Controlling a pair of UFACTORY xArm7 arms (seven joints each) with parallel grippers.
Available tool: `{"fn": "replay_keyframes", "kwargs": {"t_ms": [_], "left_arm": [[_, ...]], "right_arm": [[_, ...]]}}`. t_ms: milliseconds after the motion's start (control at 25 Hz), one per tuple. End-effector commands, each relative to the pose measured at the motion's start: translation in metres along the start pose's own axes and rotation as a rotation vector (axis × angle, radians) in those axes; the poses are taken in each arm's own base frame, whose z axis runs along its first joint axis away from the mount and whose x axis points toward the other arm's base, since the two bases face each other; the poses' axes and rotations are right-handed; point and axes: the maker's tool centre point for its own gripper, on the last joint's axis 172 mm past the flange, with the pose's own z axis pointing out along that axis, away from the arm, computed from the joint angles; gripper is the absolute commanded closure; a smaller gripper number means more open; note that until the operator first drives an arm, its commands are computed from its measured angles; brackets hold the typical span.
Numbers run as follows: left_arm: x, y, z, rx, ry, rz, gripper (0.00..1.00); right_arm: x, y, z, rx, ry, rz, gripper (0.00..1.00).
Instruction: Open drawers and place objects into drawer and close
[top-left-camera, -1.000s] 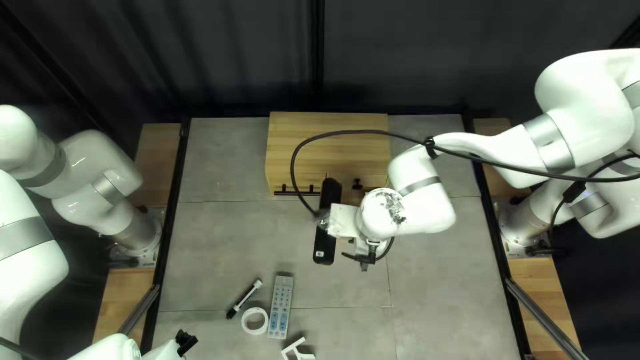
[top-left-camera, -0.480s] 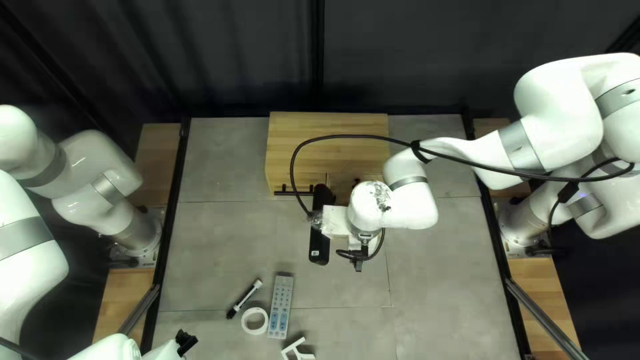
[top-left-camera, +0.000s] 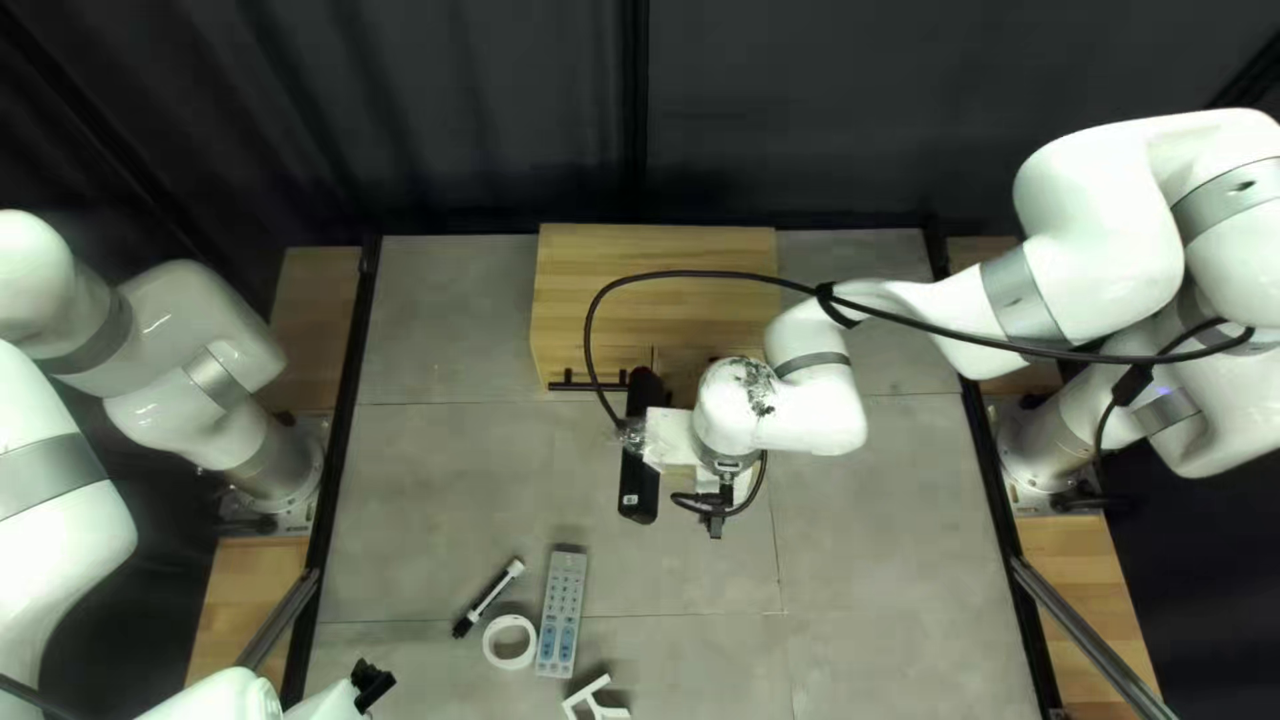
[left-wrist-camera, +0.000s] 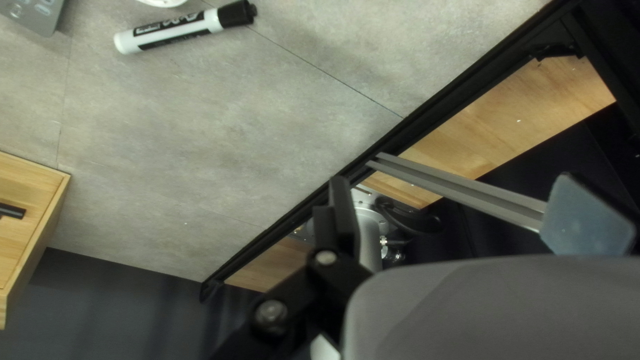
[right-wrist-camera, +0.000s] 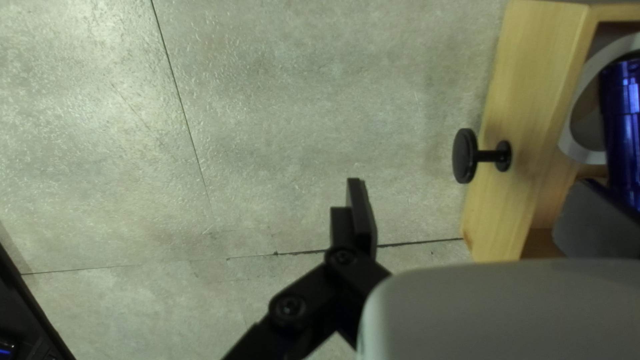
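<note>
Over the open drawer of the wooden cabinet (top-left-camera: 654, 300), my right gripper (top-left-camera: 642, 480) is largely hidden by its arm. The right wrist view shows my right gripper (right-wrist-camera: 467, 183) open; beyond its gap is the round black knob (right-wrist-camera: 465, 156) of the drawer (right-wrist-camera: 520, 133), which holds a pale ring (right-wrist-camera: 579, 137) and a shiny blue cylinder (right-wrist-camera: 623, 127). At the lower left, my left gripper (top-left-camera: 374, 683) is seen again in its wrist view, the gripper (left-wrist-camera: 457, 183) open and holding nothing. Marker (top-left-camera: 491, 596), white ring (top-left-camera: 510, 643) and remote (top-left-camera: 562, 614) lie together on the table.
A white angular piece (top-left-camera: 596, 698) lies at the near edge. The cabinet's black bar handle (top-left-camera: 587, 386) is left of the right gripper. A black cable (top-left-camera: 694, 274) loops over the cabinet. Dark rails (top-left-camera: 340, 454) border the table.
My right arm has shifted left and a little toward the cabinet, slowing in the last half second. The left arm and the table objects have stayed put.
</note>
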Motion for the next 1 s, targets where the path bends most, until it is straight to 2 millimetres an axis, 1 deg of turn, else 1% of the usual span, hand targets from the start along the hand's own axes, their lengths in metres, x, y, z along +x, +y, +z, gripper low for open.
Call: {"fn": "replay_keyframes", "kwargs": {"t_ms": [40,320,560,1000], "left_arm": [[0.0,0.0,0.0,0.0,0.0,0.0,0.0],[0.0,0.0,0.0,0.0,0.0,0.0,0.0],[0.0,0.0,0.0,0.0,0.0,0.0,0.0],[0.0,0.0,0.0,0.0,0.0,0.0,0.0]], "right_arm": [[0.0,0.001,0.002,-0.006,-0.002,-0.001,0.0],[0.002,0.004,0.008,-0.012,-0.002,-0.003,0.0],[0.001,0.012,0.018,-0.03,-0.003,0.001,0.0],[-0.003,0.017,0.02,-0.064,-0.015,-0.006,0.0]]}}
